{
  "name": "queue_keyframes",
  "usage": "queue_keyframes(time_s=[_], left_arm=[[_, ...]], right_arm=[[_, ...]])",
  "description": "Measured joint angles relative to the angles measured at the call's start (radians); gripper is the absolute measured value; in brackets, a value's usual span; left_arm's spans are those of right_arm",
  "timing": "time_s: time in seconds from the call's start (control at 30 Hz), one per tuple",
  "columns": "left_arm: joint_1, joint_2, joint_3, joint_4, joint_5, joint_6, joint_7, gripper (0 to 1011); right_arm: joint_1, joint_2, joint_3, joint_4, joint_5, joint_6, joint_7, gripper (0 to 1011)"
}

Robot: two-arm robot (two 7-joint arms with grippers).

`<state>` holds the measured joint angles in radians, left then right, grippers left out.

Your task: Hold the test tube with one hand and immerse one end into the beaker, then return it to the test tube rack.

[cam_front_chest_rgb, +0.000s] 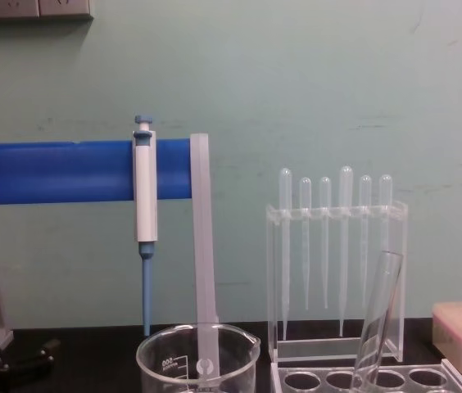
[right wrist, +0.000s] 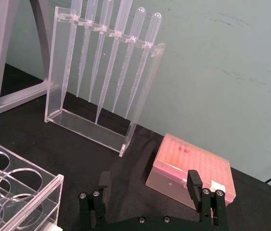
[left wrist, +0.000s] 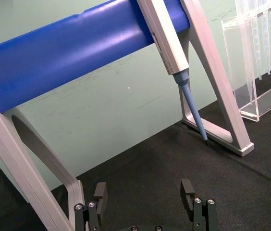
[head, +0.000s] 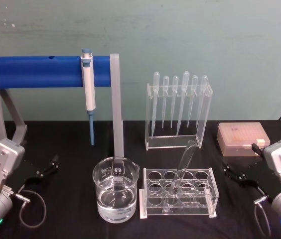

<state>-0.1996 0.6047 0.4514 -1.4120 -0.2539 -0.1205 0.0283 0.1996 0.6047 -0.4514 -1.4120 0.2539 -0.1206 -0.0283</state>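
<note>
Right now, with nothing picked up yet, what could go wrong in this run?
The test tube leans tilted in its rack, not upright; a straight-down grasp by the open right end effector may slip or knock it against the rack.
The beaker, standing between the rack and the open left end effector, holds water; carrying the tube across could bump its rim and spill.

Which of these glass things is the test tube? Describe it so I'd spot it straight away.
Start at the big blue bar stand; before its right leg sits a wide beaker, and right of that a clear rack with round holes. The test tube is the lone glass cylinder leaning in that rack, thicker than the thin bulb-topped pipettes hanging behind.
</note>
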Motion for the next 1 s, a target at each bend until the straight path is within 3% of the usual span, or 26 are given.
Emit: queue_keyframes(time_s=[1.0], left_arm=[[0.0, 0.0, 0.0, 0.0, 0.0, 0.0, 0.0, 1000]], right_arm=[[0.0, 0.0, 0.0, 0.0, 0.0, 0.0, 0.0, 1000]])
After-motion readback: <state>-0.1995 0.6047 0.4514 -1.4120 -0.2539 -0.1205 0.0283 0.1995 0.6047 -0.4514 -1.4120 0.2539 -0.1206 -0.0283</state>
